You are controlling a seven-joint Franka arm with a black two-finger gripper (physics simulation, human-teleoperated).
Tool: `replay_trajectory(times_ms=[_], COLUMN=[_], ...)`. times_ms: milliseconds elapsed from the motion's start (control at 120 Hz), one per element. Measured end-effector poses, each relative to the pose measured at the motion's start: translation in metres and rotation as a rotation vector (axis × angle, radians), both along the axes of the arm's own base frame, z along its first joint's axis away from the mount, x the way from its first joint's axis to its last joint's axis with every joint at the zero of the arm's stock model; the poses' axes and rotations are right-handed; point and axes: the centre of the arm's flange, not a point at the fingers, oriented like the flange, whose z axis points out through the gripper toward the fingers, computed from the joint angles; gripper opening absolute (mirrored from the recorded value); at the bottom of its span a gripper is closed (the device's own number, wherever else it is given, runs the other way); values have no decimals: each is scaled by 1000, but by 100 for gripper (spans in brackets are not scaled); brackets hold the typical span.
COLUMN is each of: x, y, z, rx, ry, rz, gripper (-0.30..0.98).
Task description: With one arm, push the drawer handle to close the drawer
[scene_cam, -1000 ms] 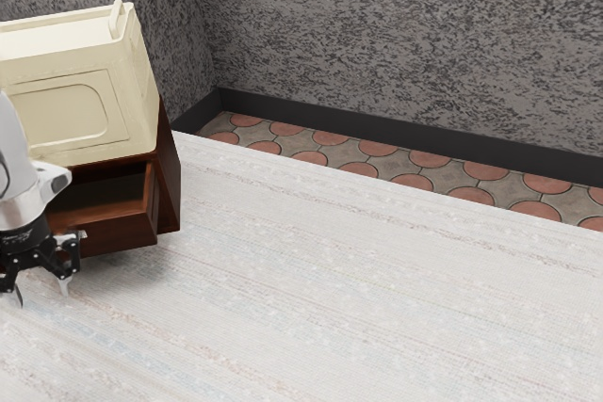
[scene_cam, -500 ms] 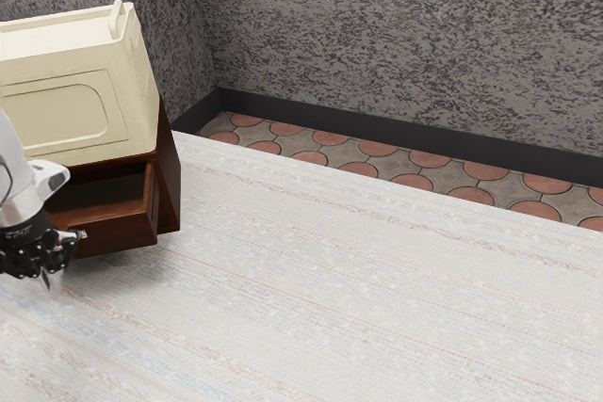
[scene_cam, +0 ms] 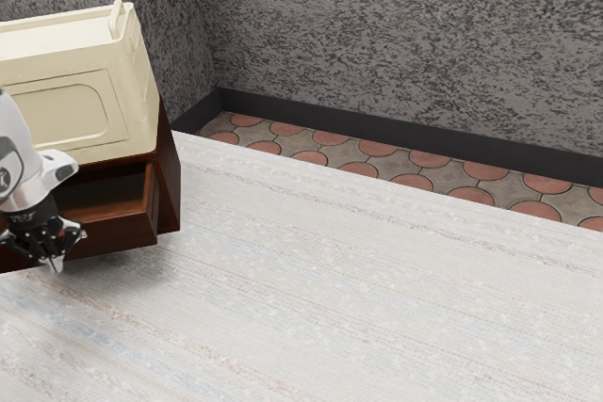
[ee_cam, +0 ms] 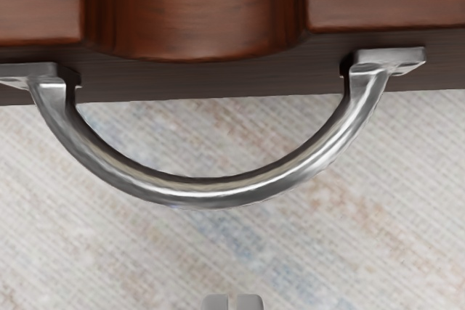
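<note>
On the pale bench (scene_cam: 377, 280), the drawer (scene_cam: 118, 234) stands open, front partly hidden behind my arm (scene_cam: 17, 152); my empty hand (scene_cam: 55, 265), fingertips together, is near the curved handle (ee_cam: 211, 194), one mount cut off.

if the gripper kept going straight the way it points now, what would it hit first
Probably the table: the gripper points mostly down, and its line seems to pass just outside the handle's curve. How much gap remains below is unclear.
</note>
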Motion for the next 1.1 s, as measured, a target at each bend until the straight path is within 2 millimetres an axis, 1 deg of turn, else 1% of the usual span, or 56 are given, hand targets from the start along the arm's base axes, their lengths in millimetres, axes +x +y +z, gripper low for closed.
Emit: replay_trajectory(times_ms=[83, 233, 483, 592, 725, 783, 883, 967, 1100], x=[3, 12, 25, 32, 40, 42, 41, 49, 59], y=[2, 6, 21, 31, 36, 37, 47, 54, 59], z=[-2, 2, -3, -3, -2, -1, 1, 1, -1], rx=[1, 4, -5, -8, -9, -5, 12, 19, 26], ry=[-3, -15, -10, -11, -15, -19, -28, -35, -48], rz=[-17, -43, -62, -65, -81, -89, -94, -104, -126], gripper=[-10, -10, -10, -10, -10, -10, -9, -10, -10])
